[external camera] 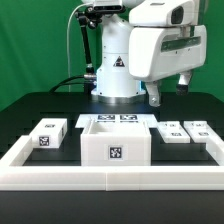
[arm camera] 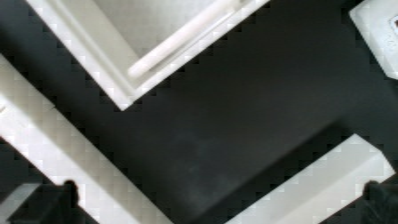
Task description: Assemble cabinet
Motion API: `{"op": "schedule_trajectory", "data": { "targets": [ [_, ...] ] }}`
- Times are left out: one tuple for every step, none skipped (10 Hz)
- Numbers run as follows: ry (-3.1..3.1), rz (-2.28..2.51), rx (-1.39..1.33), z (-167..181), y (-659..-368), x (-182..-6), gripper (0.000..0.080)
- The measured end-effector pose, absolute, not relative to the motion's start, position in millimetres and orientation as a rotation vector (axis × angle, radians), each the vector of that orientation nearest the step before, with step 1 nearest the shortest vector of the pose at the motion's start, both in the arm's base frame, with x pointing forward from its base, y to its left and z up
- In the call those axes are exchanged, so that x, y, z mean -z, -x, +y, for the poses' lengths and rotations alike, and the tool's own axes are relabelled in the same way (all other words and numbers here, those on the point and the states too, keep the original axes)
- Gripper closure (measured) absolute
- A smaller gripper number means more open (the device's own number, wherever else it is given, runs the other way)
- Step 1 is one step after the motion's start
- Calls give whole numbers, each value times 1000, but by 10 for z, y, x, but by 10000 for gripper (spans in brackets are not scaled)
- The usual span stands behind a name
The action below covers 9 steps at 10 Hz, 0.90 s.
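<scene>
The cabinet's large white box body (external camera: 115,146) stands open-topped in the middle of the black table, with a marker tag on its front. A smaller white block (external camera: 48,133) lies at its left in the exterior view. Two more blocks (external camera: 173,132) (external camera: 198,130) lie at its right. My gripper (external camera: 169,92) hangs open and empty above the table in front of the right-hand blocks. In the wrist view my gripper (arm camera: 210,210) is open with dark table between the fingertips (arm camera: 36,205). A white corner with a raised rim (arm camera: 178,45) shows there; I cannot tell which part it is.
The marker board (external camera: 113,120) lies flat behind the box body, in front of the robot base (external camera: 112,75). A long low white border frame (external camera: 110,180) runs along the front and up both sides. White bands (arm camera: 54,130) (arm camera: 338,175) cross the wrist view.
</scene>
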<state>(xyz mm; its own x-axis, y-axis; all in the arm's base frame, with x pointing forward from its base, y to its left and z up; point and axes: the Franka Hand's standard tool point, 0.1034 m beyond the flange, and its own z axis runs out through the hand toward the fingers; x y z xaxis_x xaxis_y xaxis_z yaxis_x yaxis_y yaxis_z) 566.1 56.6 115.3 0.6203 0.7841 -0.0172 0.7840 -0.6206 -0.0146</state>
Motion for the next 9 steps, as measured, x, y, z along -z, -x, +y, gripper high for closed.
{"op": "schedule_trajectory", "data": {
  "targets": [
    [2823, -1366, -34, 566, -5661, -1152, 3],
    [2823, -1366, -35, 566, -5661, -1152, 3],
    [2822, -1366, -35, 566, -5660, -1151, 3],
    [2806, -1408, -19, 565, -5655, -1145, 3],
    [2741, -1553, 33, 560, -5567, -1103, 3],
    [2661, -1697, 48, 518, -5408, -1039, 3],
    [2578, -1826, 52, 432, -5342, -979, 3],
    [2537, -1883, 48, 296, -5291, -922, 3],
    [2553, -1856, 40, 199, -5274, -896, 3]
  ]
}}
